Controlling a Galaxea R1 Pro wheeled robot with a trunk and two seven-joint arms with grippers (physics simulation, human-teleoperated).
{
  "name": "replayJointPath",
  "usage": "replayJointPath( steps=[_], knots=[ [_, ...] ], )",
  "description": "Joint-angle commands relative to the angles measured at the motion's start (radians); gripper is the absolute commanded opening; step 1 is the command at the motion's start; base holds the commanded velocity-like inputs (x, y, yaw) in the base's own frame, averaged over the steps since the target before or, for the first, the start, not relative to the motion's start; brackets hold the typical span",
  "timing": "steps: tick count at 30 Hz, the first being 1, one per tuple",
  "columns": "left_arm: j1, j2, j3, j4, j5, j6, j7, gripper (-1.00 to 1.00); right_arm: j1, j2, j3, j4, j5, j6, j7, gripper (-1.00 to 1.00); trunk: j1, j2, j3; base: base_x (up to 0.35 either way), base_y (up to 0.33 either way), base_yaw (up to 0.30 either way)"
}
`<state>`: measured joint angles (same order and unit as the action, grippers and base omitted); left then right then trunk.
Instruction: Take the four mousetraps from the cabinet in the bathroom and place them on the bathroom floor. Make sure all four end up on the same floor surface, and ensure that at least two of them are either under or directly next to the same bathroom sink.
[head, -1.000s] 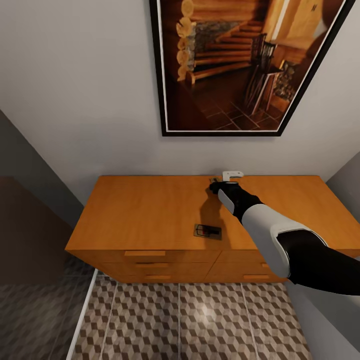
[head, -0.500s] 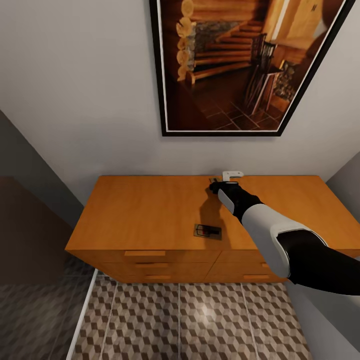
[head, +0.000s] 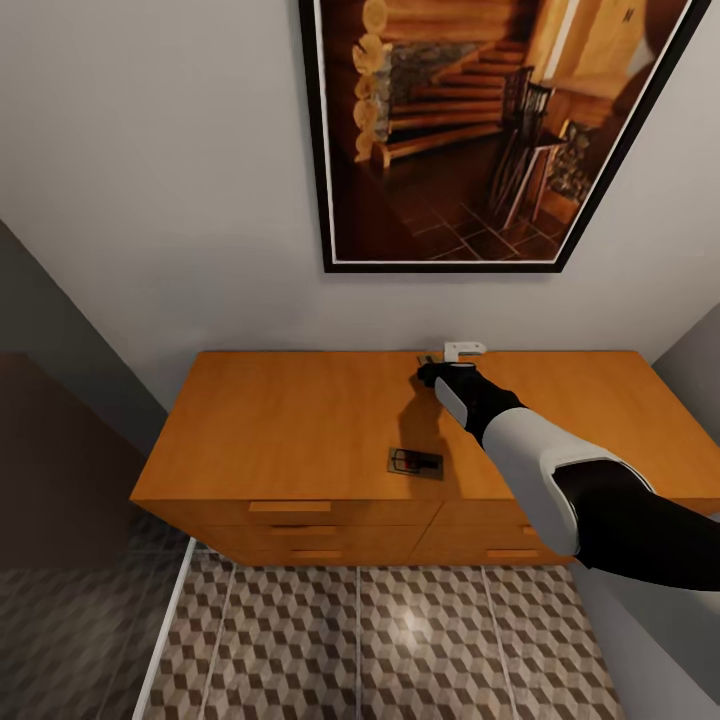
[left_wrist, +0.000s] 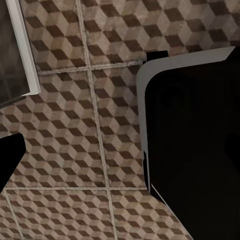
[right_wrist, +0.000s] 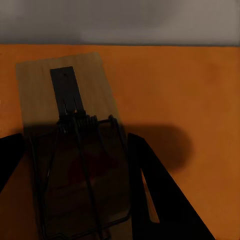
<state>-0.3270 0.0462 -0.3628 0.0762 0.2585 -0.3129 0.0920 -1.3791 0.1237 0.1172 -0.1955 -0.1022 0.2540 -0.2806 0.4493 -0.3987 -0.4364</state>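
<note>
Bathroom floor: the cube-patterned bathroom floor (head: 400, 640) lies nearest you, in front of the cabinet; your left wrist camera looks straight down on the same tiles (left_wrist: 75, 125), with part of the robot's dark body at one side.
Left gripper: you see only a dark corner of it at the frame edge in the left wrist view, so I cannot tell whether it is spread or closed.
Cabinet: the cabinet (head: 280, 430) stands against the far wall, drawer fronts facing you.
Near mousetrap: one mousetrap (head: 415, 463) lies flat near the cabinet top's front edge, left of your right forearm and apart from it.
Right gripper: your right gripper (head: 440, 368) is stretched to the far edge of the cabinet top, by the wall.
Far mousetrap: a second mousetrap (right_wrist: 75, 150) lies flat on the top directly between your right fingers (right_wrist: 160, 195), which stand apart on either side of it; whether they touch it is unclear.
Hard to see: in the head view that trap is only a sliver (head: 428, 360) beside the gripper; its red mark sits in shadow.
Wall: a framed picture (head: 470, 130) hangs above.
</note>
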Motion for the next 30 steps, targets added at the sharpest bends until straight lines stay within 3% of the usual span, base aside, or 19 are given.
replayJointPath(
  steps=[1, 12, 20, 30],
  knots=[
    [-0.001, 0.0, -0.008, 0.004, 0.007, -0.007, 0.001, 1.0, 0.0, 0.0, 0.003, 0.01, -0.024, 0.005, -0.007, -1.0, 0.001, -0.001, -0.002, 0.0, 0.0, 0.0],
    [-0.001, 0.0, -0.008, 0.004, 0.007, -0.006, 0.0, 1.0, 0.0, 0.002, 0.002, -0.081, -0.023, 0.016, -0.011, -1.0, 0.001, -0.001, -0.002, 0.0, 0.0, 0.0],
    [-0.001, -0.002, -0.008, 0.004, 0.007, -0.006, 0.0, 1.0, 0.0, 0.003, 0.002, -0.179, -0.023, 0.105, -0.012, -1.0, 0.001, -0.001, -0.002, 0.0, 0.0, 0.0],
    [-0.001, -0.002, -0.008, 0.004, 0.007, -0.006, 0.0, 1.0, 0.0, 0.002, 0.007, -0.202, -0.023, 0.123, -0.012, -1.0, 0.001, -0.001, -0.002, -0.094, 0.007, 0.0]
  ],
)
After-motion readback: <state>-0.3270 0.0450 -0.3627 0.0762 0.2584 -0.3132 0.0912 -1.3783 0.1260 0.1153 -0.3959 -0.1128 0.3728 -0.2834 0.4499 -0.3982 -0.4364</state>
